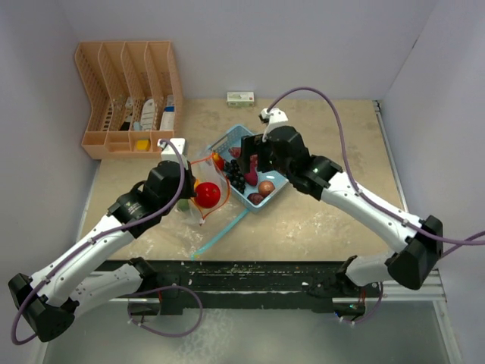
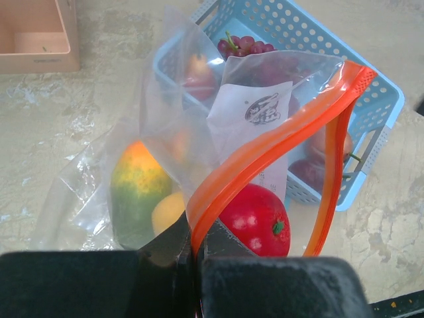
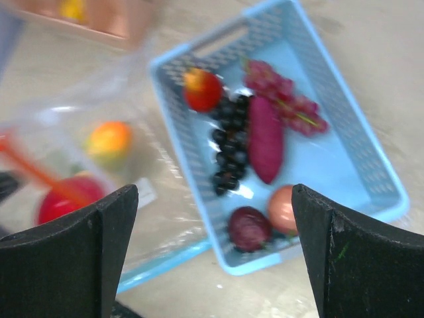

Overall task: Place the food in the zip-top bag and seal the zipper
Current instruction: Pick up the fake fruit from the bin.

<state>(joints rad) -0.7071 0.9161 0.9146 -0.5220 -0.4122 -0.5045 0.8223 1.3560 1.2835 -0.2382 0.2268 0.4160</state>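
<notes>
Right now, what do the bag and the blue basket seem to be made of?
The bag looks like thin clear plastic film, glossy and creased; the mango shows through it. Its orange zipper strip seems thicker plastic. The blue basket appears rigid moulded plastic, with regular holes across its walls.

Desk (image 1: 326,227): you have a beige, marbled top.
Far left corner: your orange rack (image 1: 129,98) stands here, against the wall.
Far edge: a small white-and-green box (image 1: 241,97) lies well apart from the rest.
Centre: your blue basket (image 1: 231,136) sits turned at an angle.
Left of the basket: the clear bag (image 2: 93,185) has its lower part lying on the desk.
Nearer you: a thin blue strip (image 1: 221,231) lies slantwise by the basket's near corner.
</notes>
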